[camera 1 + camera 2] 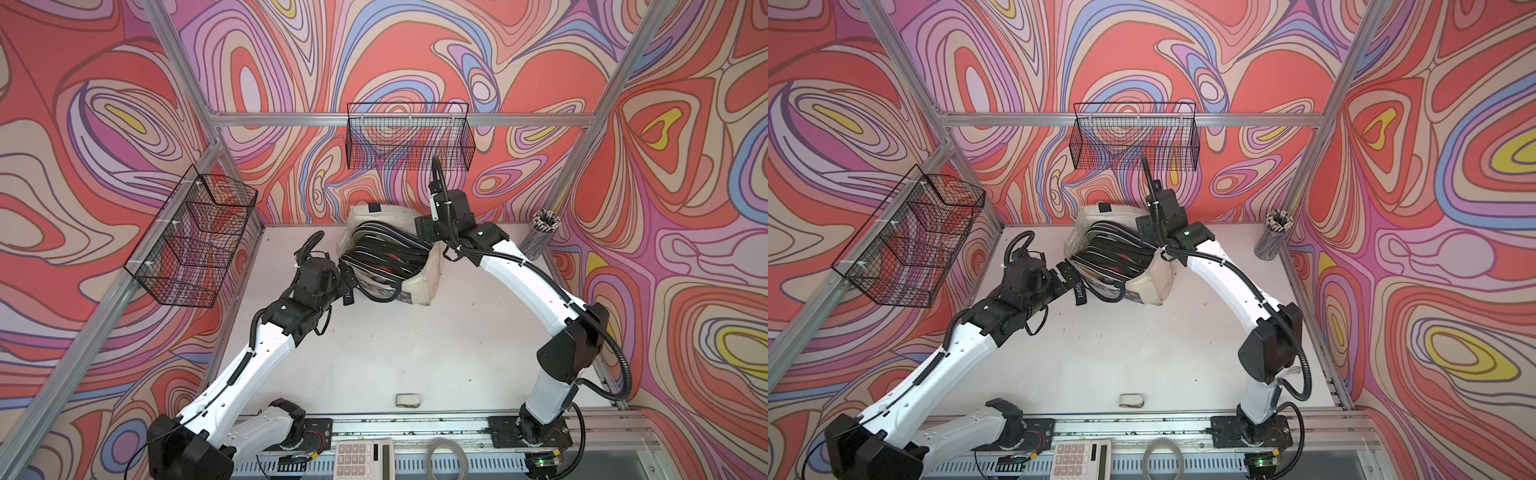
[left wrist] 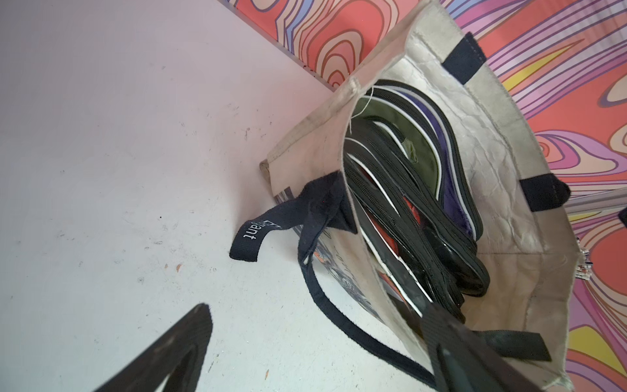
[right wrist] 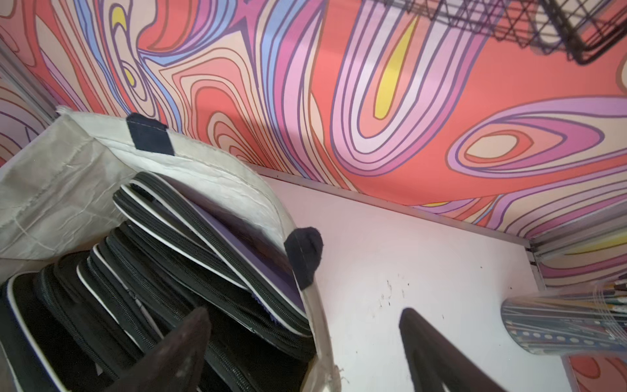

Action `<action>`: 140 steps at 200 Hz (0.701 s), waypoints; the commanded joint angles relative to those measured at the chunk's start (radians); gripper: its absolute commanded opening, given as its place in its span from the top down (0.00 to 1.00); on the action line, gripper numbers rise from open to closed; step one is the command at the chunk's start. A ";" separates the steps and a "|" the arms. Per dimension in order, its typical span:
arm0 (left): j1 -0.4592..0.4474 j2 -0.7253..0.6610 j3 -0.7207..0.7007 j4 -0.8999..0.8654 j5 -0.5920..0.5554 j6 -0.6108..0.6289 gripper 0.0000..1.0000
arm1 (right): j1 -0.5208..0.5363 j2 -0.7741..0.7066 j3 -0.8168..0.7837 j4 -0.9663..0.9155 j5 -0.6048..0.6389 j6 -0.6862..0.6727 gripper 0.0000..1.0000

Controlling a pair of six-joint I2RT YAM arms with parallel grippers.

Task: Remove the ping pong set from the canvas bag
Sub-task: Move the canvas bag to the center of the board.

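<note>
- The ping pong set, zipped paddle cases stacked on edge, sat inside the canvas bag near the back of the worktop.
- The cases looked light, semi-stiff and slick. A pinch across one zippered rim seemed best, with the limp bag held down.
- Both arms reached in from opposite ends. The left claw and right claw gaped, each straddling a bag wall and gripping nothing.

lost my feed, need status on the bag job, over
Both open: left gripper, right gripper, each straddling a wall of the canvas bag. Zipped paddle cases inside, none held. Loose navy strap lies by left gripper.
</note>
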 commanded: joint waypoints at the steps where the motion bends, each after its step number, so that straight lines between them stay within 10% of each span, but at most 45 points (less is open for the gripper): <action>1: -0.021 0.011 -0.053 0.096 -0.011 -0.075 0.00 | -0.038 0.004 -0.039 0.038 -0.034 0.047 0.11; 86: -0.040 0.077 -0.089 0.264 -0.059 -0.143 0.02 | -0.098 0.088 -0.051 0.098 -0.107 0.063 0.23; 140: -0.041 0.162 -0.088 0.335 -0.040 -0.159 0.24 | -0.104 0.130 -0.059 0.110 -0.133 0.066 0.50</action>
